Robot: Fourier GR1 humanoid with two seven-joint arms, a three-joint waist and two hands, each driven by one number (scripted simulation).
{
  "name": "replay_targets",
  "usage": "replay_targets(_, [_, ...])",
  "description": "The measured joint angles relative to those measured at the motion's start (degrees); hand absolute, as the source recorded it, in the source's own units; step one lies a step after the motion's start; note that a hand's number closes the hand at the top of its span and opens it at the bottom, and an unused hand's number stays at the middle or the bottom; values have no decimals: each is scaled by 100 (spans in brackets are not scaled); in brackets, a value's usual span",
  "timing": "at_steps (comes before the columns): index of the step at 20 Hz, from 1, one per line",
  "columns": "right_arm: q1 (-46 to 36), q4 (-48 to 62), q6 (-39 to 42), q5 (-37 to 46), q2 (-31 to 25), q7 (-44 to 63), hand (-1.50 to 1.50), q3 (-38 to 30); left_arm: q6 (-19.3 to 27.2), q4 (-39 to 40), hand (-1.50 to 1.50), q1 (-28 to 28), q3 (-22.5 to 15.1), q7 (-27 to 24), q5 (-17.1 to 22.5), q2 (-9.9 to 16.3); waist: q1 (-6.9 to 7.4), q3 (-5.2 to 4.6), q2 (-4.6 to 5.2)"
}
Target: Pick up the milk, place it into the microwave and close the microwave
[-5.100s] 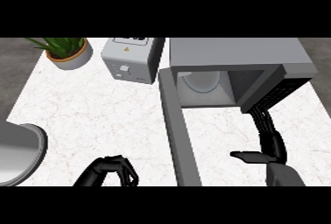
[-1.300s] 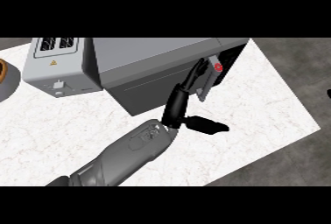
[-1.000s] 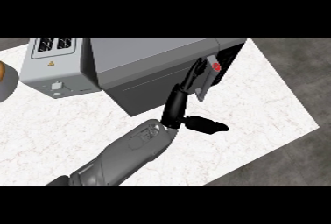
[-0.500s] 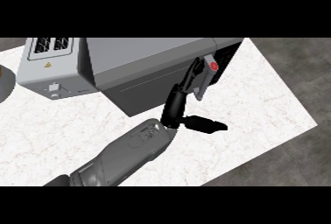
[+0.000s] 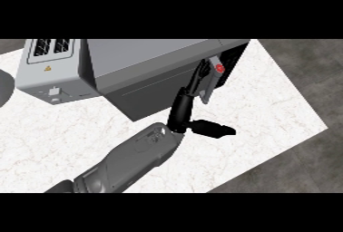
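Just past the fingertips of the left hand (image 5: 181,109): the microwave (image 5: 154,56), a grey box set askew on the white marbled counter (image 5: 60,131). Comes in on a grey forearm (image 5: 130,161) from the lower left, black hand raised toward the appliance's front. Fingers (image 5: 199,76) straight and close together, laid flat along the near edge of the microwave door (image 5: 144,93), gripping nothing. Thumb (image 5: 213,128) stuck out to the side, away from the forearm, hanging over bare counter and touching no object. Hand slack and flat, then, pressed against the door rather than wrapped round anything.

Right beside the fingertips, on the thumb's side: the door's pale grey bar handle with a red end (image 5: 219,68) just off the tip of the longest finger. Beyond the handle, a dark strip of the microwave's body. Door face dark grey, lying close against the body; whether quite latched, cannot tell.

Milk: in no part of the view; possibly behind the door, but cannot tell.

Far on the side of the hand away from the thumb, past the microwave: a light grey toaster (image 5: 50,68) with two slots on top, standing just beside the microwave. Further that way, at the view's edge, a sliver of something grey and round (image 5: 4,90), too cropped to name.

Out beyond the thumb, the counter's edge and then dark floor (image 5: 295,63).
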Motion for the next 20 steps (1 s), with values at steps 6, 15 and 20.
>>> replay_targets(6, [-86,5,39,-143,-76,96,-150,40,-22,62,-150,-45,-62,-104,143,-15,-10,-3,4])
replay_targets(15, [-164,24,60,-328,-172,206,-150,49,-68,0,-150,-277,-58,-351,207,135,25,22,-48])
replay_targets(20, [-174,6,37,-397,-248,266,-150,9,104,252,-150,-588,-333,-164,-103,209,127,81,-116])
